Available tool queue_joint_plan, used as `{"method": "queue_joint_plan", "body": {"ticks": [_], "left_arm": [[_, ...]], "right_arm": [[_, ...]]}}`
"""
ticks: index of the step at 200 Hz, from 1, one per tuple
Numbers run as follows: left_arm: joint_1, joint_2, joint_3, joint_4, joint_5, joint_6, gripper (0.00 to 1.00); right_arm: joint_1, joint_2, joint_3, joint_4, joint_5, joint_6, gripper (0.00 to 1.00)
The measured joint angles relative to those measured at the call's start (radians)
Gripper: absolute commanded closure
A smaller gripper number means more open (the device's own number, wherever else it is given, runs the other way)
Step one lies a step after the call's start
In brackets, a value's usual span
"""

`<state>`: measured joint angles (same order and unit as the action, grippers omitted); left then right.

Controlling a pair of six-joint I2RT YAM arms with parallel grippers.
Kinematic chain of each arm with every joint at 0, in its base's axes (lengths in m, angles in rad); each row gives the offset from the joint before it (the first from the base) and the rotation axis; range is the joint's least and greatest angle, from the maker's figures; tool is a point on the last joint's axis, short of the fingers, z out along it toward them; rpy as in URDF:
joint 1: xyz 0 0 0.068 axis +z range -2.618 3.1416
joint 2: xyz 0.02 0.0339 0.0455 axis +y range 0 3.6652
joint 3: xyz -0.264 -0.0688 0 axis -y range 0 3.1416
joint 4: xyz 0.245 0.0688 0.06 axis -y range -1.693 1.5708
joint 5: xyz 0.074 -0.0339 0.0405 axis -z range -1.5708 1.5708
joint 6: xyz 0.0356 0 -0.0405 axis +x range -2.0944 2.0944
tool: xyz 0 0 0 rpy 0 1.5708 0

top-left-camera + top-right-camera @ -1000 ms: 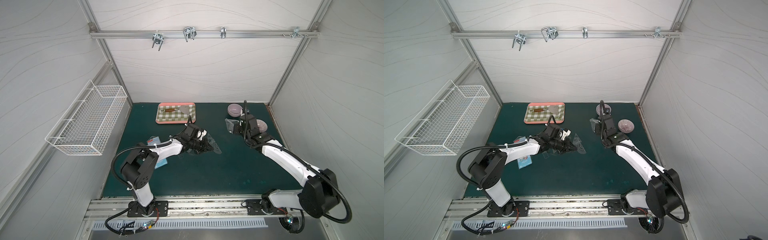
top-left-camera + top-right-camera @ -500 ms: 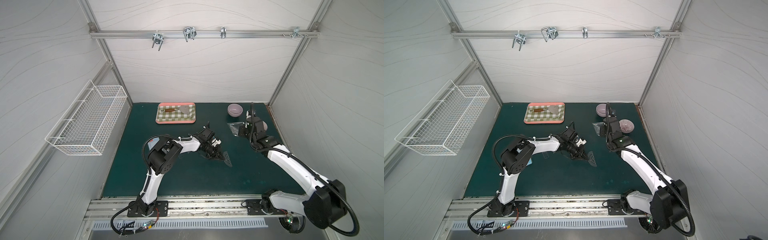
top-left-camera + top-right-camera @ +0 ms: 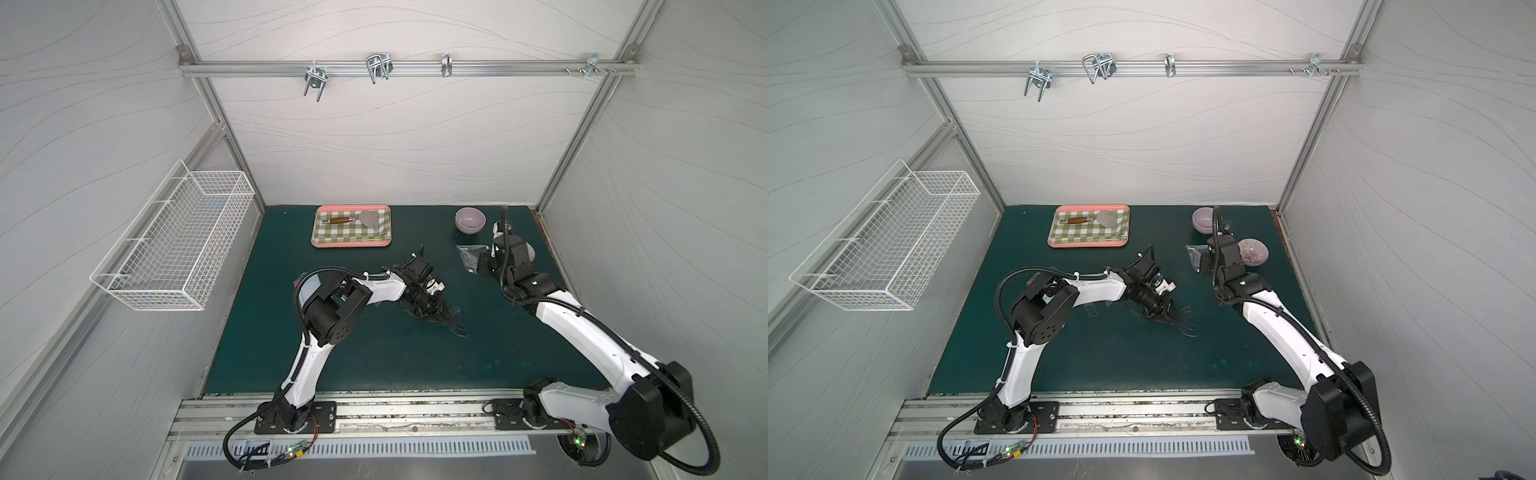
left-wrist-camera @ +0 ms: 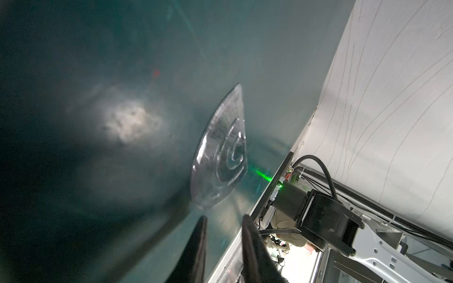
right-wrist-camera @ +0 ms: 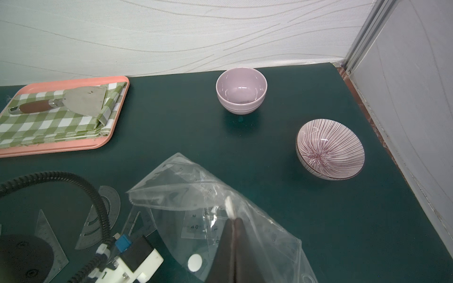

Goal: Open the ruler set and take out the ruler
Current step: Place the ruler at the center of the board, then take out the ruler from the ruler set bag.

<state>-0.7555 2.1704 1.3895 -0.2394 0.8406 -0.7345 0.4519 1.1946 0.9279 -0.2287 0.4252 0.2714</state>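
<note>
Left gripper (image 4: 224, 218) slightly parted, empty, protractor (image 4: 220, 156) just beyond, straight edge pointing away, right gripper (image 5: 234, 220) pinching bag (image 5: 186, 186).

Tray (image 3: 351, 246) far left-centre on the surface (image 3: 374, 365), scraper (image 3: 353, 219) on cloth (image 3: 345, 235) in it, far bowl (image 3: 470, 219) at far right, near bowl (image 3: 1253, 250) rightward of it, pouch (image 3: 467, 258) left of near bowl, protractor (image 3: 456, 323) mid-surface.

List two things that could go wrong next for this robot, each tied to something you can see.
1. The right gripper pinches only thin film of the bag; it may slip free.
2. The clear protractor lies flat just ahead of the open left gripper; a forward move might shove it.
</note>
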Motion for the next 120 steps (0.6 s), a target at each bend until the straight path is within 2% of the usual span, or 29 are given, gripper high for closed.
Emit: {"method": "queue_joint_plan", "body": {"ticks": [25, 46, 82, 120], "left_arm": [[0.001, -0.006, 0.000, -0.025, -0.027, 0.009, 0.59], [0.012, -0.051, -0.008, -0.060, -0.070, 0.021, 0.58], [0.050, -0.256, -0.061, -0.069, -0.132, 0.014, 0.60], [0.106, -0.429, -0.105, 0.030, -0.173, -0.052, 0.62]], "right_arm": [[0.000, 0.004, 0.000, -0.001, -0.008, 0.016, 1.00], [0.008, 0.015, 0.000, -0.001, -0.011, 0.035, 1.00], [0.053, 0.062, 0.000, 0.000, -0.006, 0.066, 1.00], [0.110, 0.114, 0.000, 0.001, -0.002, 0.105, 1.00]]}}
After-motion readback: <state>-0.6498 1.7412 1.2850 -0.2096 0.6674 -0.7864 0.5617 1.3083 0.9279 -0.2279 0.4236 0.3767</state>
